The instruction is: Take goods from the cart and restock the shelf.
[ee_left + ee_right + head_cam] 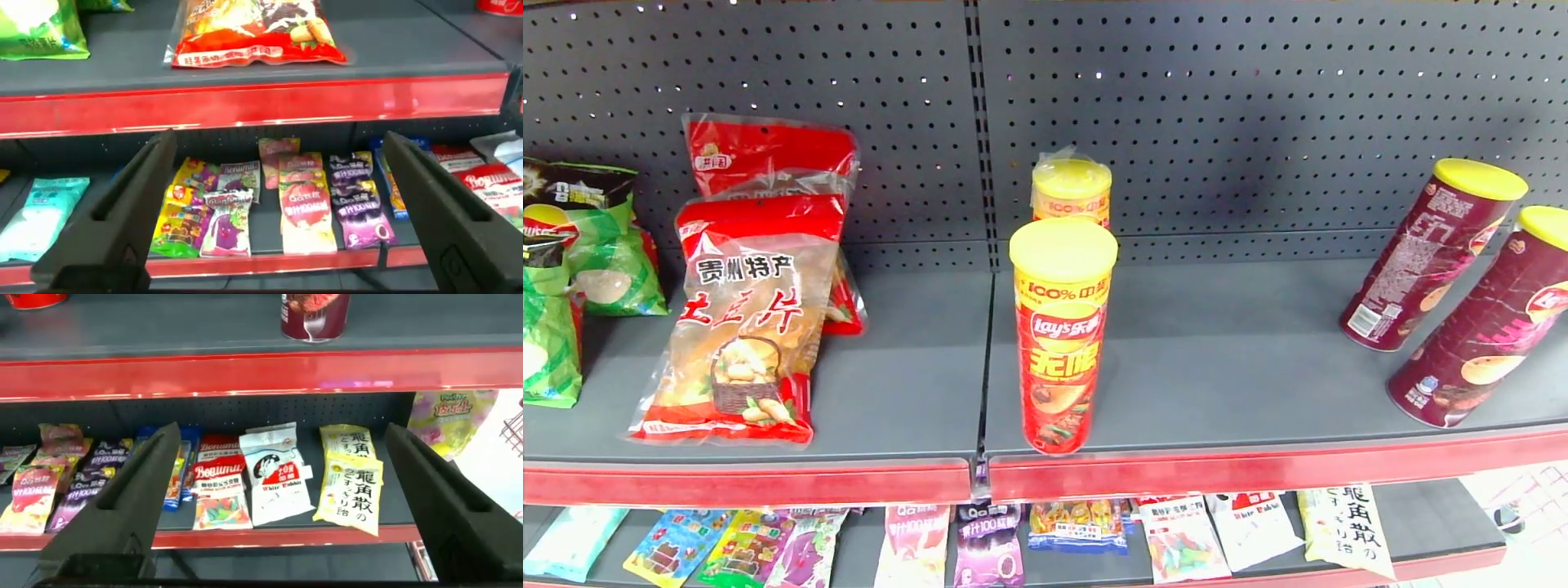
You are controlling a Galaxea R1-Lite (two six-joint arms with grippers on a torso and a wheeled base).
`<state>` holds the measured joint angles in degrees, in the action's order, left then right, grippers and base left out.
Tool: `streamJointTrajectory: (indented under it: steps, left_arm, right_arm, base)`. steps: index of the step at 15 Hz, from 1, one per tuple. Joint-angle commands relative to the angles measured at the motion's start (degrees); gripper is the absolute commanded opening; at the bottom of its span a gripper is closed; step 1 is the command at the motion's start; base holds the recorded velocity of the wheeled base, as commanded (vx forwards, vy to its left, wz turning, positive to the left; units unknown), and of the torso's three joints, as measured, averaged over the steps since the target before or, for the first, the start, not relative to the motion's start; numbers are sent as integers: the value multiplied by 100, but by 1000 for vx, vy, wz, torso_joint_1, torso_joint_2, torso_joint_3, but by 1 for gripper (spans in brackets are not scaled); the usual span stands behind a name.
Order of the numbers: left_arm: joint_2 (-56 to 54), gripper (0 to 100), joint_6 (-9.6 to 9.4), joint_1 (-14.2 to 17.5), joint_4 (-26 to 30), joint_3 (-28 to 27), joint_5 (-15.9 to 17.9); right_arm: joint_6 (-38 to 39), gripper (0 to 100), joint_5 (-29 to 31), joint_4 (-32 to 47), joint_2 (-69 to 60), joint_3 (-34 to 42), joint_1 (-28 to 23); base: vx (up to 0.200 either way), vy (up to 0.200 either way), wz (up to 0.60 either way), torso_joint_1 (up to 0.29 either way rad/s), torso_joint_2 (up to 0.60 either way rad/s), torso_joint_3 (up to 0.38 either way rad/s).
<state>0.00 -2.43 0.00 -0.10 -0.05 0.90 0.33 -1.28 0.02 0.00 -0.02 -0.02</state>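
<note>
- The shelf (1225, 351) is a grey board with a red front lip. A red crisp can (1062, 335) with a yellow lid stands upright at its front edge, and a second such can (1072, 192) stands behind it by the pegboard.
- Left gripper (279, 139): fingers spread wide, nothing between them. Straight ahead, framed by the two fingers, pink and purple sweet packets (304, 204) lie on the lower shelf (1429, 523). A potato-slice bag (253, 33) lies ahead and higher, on the grey board.
- Right gripper (282, 429): also spread and empty. Ahead between its fingers lie a white packet (278, 474) and yellow packets (351, 478). A maroon can (315, 314) stands ahead and higher, near the red lip, with a second maroon can (1429, 253) just beside it.
- Green crisp bags (556, 278) sit farthest out on the left gripper's side.
</note>
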Motion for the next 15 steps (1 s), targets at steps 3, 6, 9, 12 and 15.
streamJointTrajectory:
  steps: [3, 6, 9, 12, 15]
  left_arm:
    - [0, 100, 269, 0, 19, -4, -20]
    - [0, 100, 251, 0, 19, -4, -2]
    - [0, 100, 260, 0, 19, -4, -2]
    - [0, 100, 260, 0, 19, -4, -20]
    - [0, 100, 251, 0, 19, -4, -20]
  right_arm:
    - [-15, 100, -4, 6, 0, 2, -6]
    - [-24, 100, -4, 6, 0, 2, -6]
    - [-24, 100, 5, 6, 0, 2, 2]
    - [-33, 100, 14, 6, 0, 2, -6]
    - [-24, 100, 14, 6, 0, 2, -6]
  base:
    - [0, 0, 0, 0, 0, 0]
    - [-133, 0, 0, 3, 6, 2]
    - [-67, 0, 0, 7, 2, -2]
    - [0, -67, 0, 6, 4, 1]
    - [0, -200, 0, 1, 2, 2]
